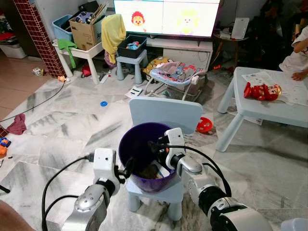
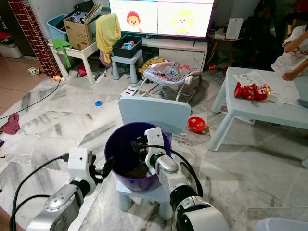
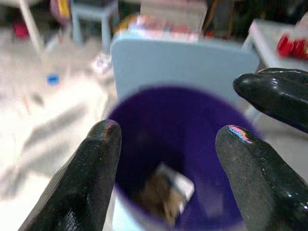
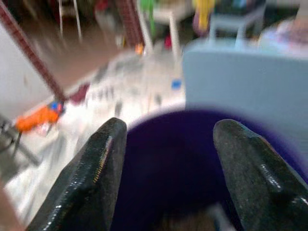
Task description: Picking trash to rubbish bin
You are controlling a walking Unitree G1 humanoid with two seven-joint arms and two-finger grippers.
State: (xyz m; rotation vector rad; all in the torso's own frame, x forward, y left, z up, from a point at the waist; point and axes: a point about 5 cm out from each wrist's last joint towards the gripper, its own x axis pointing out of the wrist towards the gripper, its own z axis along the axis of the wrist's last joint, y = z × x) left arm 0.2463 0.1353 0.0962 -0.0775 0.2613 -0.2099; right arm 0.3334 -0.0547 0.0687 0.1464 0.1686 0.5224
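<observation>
A purple rubbish bin (image 1: 137, 149) stands on the seat of a small pale blue chair (image 1: 166, 113). Crumpled brown and white trash (image 1: 153, 171) lies at its bottom, also seen as the trash (image 3: 166, 192) in the left wrist view. My left gripper (image 1: 129, 166) is at the bin's left rim, open with nothing between its fingers; the left gripper (image 3: 168, 132) looks down into the bin. My right gripper (image 1: 156, 144) hangs over the right rim, also open and empty; the right gripper (image 4: 169, 126) faces the bin's dark inside.
A pale blue low table (image 1: 269, 108) with a red toy (image 1: 260, 90) stands at the right, with a person (image 1: 301, 53) beside it. A red toy (image 1: 204, 125) and a blue ring (image 1: 103, 103) lie on the marble floor. A baby bouncer (image 1: 175, 74) and stools stand in front of the TV.
</observation>
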